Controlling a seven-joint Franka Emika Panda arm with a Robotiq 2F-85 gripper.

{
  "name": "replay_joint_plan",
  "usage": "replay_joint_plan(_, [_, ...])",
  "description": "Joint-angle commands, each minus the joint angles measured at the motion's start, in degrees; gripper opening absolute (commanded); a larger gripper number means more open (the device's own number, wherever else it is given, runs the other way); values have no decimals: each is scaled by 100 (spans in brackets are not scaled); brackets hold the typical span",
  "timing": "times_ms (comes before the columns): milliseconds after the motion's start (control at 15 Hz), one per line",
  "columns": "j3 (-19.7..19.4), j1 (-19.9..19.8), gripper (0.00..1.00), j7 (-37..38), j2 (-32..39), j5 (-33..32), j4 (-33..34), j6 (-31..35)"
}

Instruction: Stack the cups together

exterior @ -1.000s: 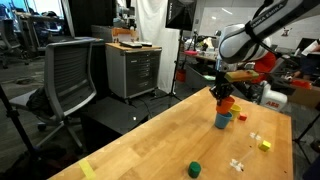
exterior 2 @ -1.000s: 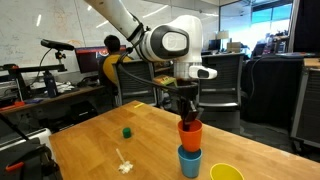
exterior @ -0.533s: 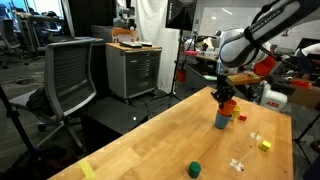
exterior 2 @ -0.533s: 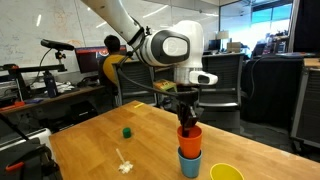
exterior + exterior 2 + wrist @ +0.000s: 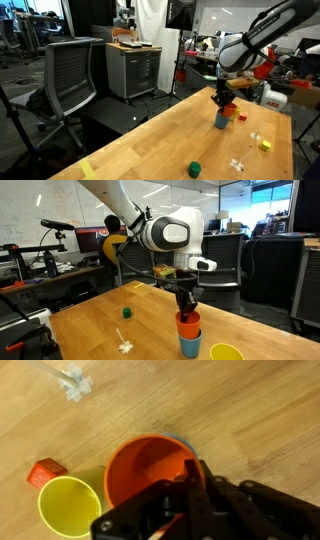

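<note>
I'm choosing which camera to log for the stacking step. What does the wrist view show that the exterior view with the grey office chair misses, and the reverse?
Only the wrist view shows up close the open mouth of the yellow plastic tumbler cup, a small red block beside it, and the claw gripping the rim of the orange-red plastic tumbler cup. Only the exterior view shows the small dark green stubby piece, the tiny yellow block and the side of the blue plastic cup under the orange-red one. Both show the wooden table and a small white piece.
</note>
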Motion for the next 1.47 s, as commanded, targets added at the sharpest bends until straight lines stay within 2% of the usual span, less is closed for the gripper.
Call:
replay_joint_plan(0, [-80, 41, 1, 144, 195, -55, 171, 34])
replay_joint_plan(467, [-55, 10, 1, 122, 379, -12, 321, 33])
replay_joint_plan(533, [-59, 18, 30, 126, 367, -20, 304, 57])
replay_joint_plan(667, [-62, 25, 36, 128, 361, -27, 288, 87])
replay_joint_plan(1200, [-57, 34, 98, 79, 301, -34, 163, 292])
replay_joint_plan(1400, [-51, 29, 100, 64, 265, -24, 124, 382])
